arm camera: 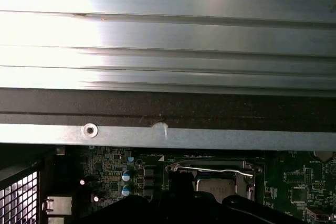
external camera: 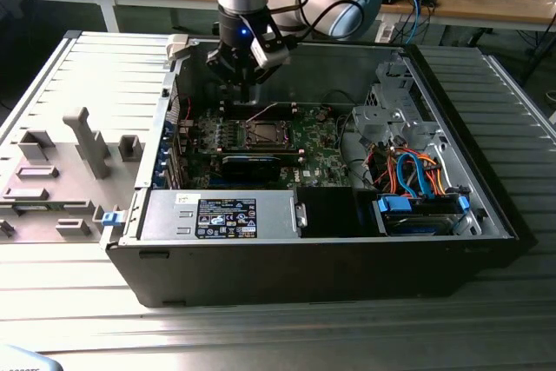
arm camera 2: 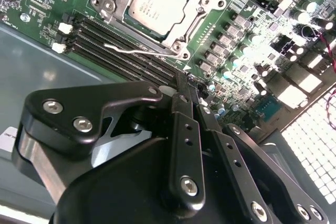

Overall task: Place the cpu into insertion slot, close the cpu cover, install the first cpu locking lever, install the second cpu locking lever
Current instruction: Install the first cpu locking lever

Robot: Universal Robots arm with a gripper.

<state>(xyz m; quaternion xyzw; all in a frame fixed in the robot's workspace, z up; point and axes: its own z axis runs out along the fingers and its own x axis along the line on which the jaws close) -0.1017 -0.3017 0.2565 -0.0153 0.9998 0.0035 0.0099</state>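
Note:
The cpu (arm camera 2: 157,3), a square chip with a dull silver top, sits in the socket (external camera: 265,134) on the green motherboard. The silvery cpu cover (arm camera 2: 185,31) lies down around its edges. Beside the socket, a thin wire locking lever (arm camera 2: 142,51) stands free along the side nearest the fingers; it also shows as a bright wire (arm camera: 210,170) in the first wrist view. My gripper (external camera: 246,93) hangs inside the case just behind the socket. Its black fingers (arm camera 2: 185,103) are shut with nothing between them, and their tips (arm camera 2: 186,80) are close above the lever.
Black memory slots (arm camera 2: 115,43) run beside the socket. A long black card (external camera: 252,165), a grey power supply (external camera: 217,215) and a drive bay with orange and blue cables (external camera: 417,175) fill the case. The case's back wall (arm camera: 168,135) is close. A grey fixture tray (external camera: 61,171) lies outside.

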